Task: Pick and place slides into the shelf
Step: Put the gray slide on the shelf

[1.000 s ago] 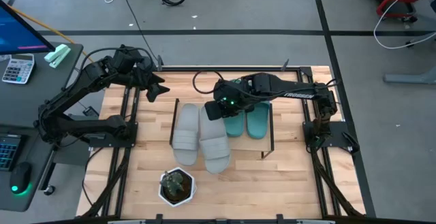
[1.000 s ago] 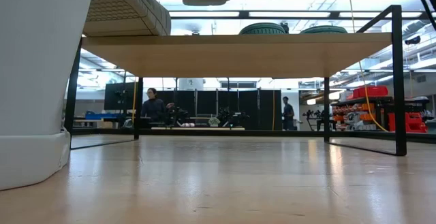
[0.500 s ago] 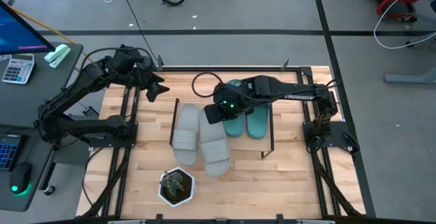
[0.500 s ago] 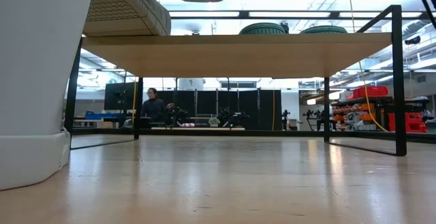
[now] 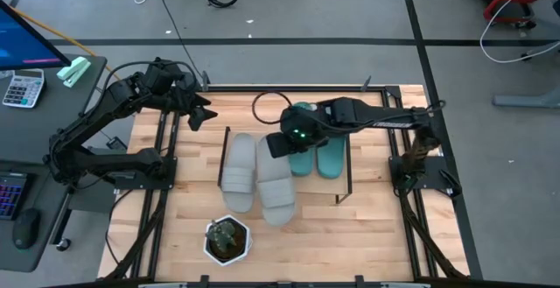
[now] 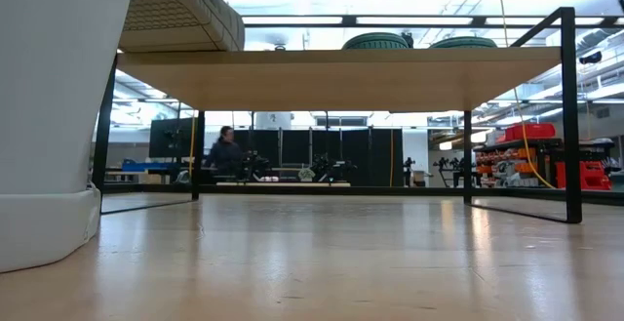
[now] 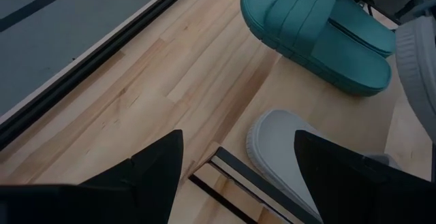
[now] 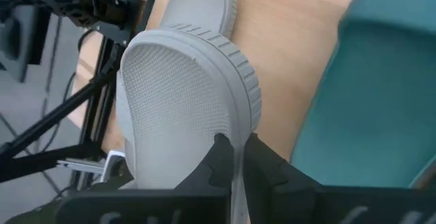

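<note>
Right tool (image 8: pixel 234 157) pinched on grey slide (image 5: pixel 276 179) rim, above shelf (image 5: pixel 337 183) | left tool (image 5: pixel 199 113) spread wide, empty, beyond shelf edge

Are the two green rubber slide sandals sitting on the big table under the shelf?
No, both teal-green rubber slide sandals lie side by side on top of the low wooden-board shelf.

The right gripper (image 5: pixel 278 144) has slid a little toward 3 o'clock, taking its grey slide (image 5: pixel 276 181) along. Far behind the shelf, a person (image 6: pixel 227 152) has shifted sideways.
</note>
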Controlling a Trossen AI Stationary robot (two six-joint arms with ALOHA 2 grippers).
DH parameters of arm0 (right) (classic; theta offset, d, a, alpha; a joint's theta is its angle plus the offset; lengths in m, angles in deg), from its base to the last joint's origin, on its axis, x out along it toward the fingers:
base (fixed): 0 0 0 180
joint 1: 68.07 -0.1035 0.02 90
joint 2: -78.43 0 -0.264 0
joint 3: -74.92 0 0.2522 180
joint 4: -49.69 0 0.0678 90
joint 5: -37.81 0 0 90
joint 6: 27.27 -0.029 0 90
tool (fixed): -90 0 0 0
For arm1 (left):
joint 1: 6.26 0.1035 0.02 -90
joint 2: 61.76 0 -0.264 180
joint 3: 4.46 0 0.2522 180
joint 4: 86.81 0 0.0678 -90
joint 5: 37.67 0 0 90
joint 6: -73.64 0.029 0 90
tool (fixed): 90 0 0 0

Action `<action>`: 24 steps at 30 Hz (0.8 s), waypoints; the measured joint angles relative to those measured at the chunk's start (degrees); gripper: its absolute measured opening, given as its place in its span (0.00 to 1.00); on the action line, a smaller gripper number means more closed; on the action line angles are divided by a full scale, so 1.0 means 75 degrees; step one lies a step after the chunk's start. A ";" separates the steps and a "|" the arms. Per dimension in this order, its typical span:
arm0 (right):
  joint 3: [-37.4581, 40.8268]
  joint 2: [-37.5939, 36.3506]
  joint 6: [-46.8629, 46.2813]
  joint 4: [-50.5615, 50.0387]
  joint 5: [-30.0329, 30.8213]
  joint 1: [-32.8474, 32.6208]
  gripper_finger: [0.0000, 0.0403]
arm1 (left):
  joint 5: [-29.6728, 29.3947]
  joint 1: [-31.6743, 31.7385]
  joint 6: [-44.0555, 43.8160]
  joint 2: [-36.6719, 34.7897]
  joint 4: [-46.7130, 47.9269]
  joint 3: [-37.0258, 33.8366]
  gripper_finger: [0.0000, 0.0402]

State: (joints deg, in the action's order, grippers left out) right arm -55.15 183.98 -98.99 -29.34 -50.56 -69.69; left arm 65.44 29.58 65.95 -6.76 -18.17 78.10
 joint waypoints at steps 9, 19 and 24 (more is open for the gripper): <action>0.3736 -0.2417 -0.1704 0.3254 0.0242 0.0000 0.04 | -0.0007 0.0000 -0.0003 0.0005 0.0011 -0.0003 0.71; 0.4704 -0.2830 -0.1452 0.4080 -0.0527 0.0671 0.04 | -0.0060 0.0000 -0.0123 0.0015 -0.0071 -0.0003 0.71; 0.4498 -0.2448 -0.0884 0.4076 -0.1292 0.1122 0.04 | -0.0059 0.0000 -0.0289 0.0015 -0.0072 -0.0003 0.71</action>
State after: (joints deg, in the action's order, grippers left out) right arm -21.42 165.62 -105.62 1.23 -60.25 -61.27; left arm 64.99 29.58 63.78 -6.65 -18.71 78.08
